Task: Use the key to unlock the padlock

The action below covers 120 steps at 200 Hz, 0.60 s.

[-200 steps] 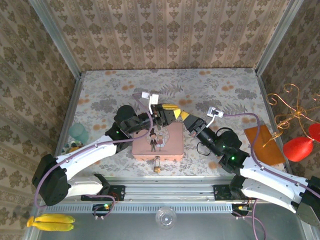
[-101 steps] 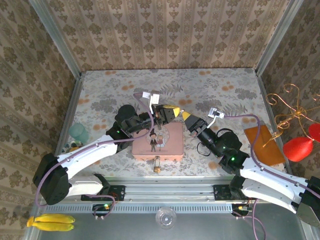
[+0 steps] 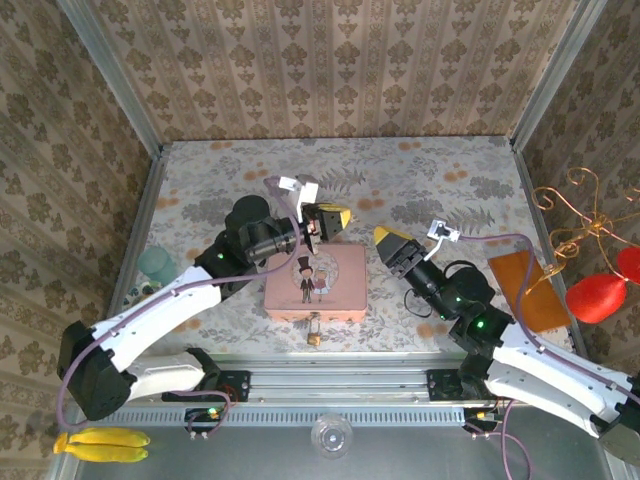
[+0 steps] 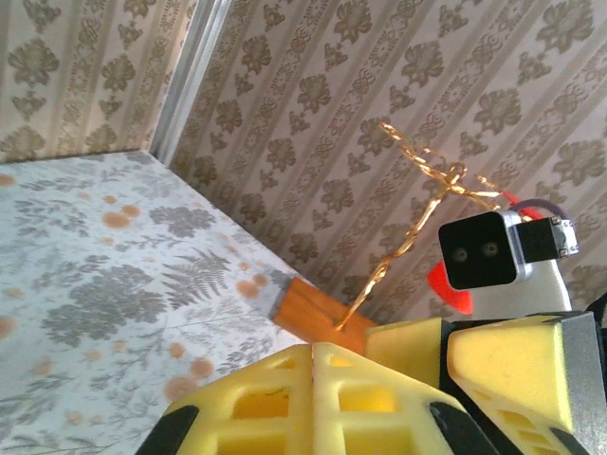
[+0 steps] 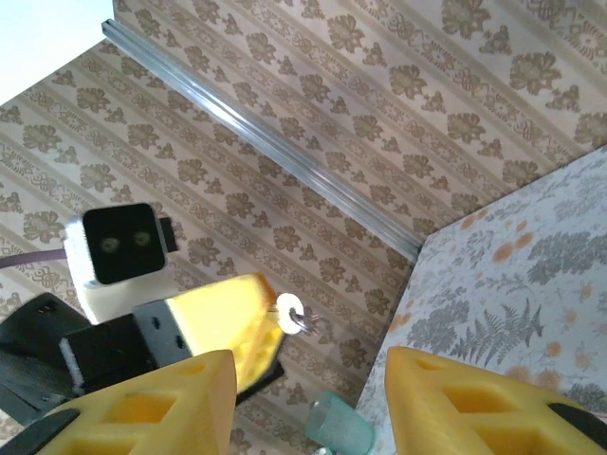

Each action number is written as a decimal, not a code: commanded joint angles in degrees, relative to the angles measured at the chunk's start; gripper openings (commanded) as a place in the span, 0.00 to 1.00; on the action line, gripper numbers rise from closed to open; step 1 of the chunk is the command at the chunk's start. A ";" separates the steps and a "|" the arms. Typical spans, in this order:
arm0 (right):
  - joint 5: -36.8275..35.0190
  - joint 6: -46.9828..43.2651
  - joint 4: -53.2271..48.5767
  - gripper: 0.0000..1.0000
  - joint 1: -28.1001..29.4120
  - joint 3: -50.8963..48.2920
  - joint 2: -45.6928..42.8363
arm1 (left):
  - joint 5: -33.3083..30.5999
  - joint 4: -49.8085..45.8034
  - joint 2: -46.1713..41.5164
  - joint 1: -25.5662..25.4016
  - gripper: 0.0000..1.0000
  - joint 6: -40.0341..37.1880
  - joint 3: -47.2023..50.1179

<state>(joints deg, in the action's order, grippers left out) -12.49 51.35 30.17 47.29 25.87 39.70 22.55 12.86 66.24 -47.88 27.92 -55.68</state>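
The left hand (image 3: 325,220) hovers above the far edge of the pink box (image 3: 345,295), pads pressed together on the small silvery key (image 5: 292,315). The padlock (image 3: 314,331) sits at the box's near side, low by the surface and well apart from the key, so inserting and turning look not yet done. The right hand (image 3: 392,243) hovers by the box's far right corner, fingers spread, holding nothing.

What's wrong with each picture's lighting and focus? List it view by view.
Top external: evenly lit and sharp, the padlock small but clear. Left wrist: the left fingers soft at the bottom edge, the wall behind crisp. Right wrist: top-left corner blown out to white, the right fingers blurred, the key small and slightly soft.
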 commanded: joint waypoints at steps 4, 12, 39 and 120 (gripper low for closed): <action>1.42 -2.67 0.31 0.48 -0.90 0.70 -0.16 | -1.06 -14.00 -1.39 -1.29 0.00 -11.31 -5.08; 3.47 -3.67 0.43 0.48 -1.10 1.47 0.53 | -0.44 -14.99 -1.37 -1.59 0.00 -12.28 -5.75; 8.54 -5.22 1.09 0.43 -1.34 3.40 2.86 | 1.97 -16.89 -1.29 -1.93 0.00 -14.00 -7.09; 22.95 -8.02 5.31 0.40 -2.36 5.13 7.22 | 5.13 -19.02 -1.90 -2.04 0.00 -15.18 -8.43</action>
<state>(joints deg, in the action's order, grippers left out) 4.25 45.12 32.16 45.45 28.58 46.04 25.56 -4.86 65.49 -49.54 14.44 -61.82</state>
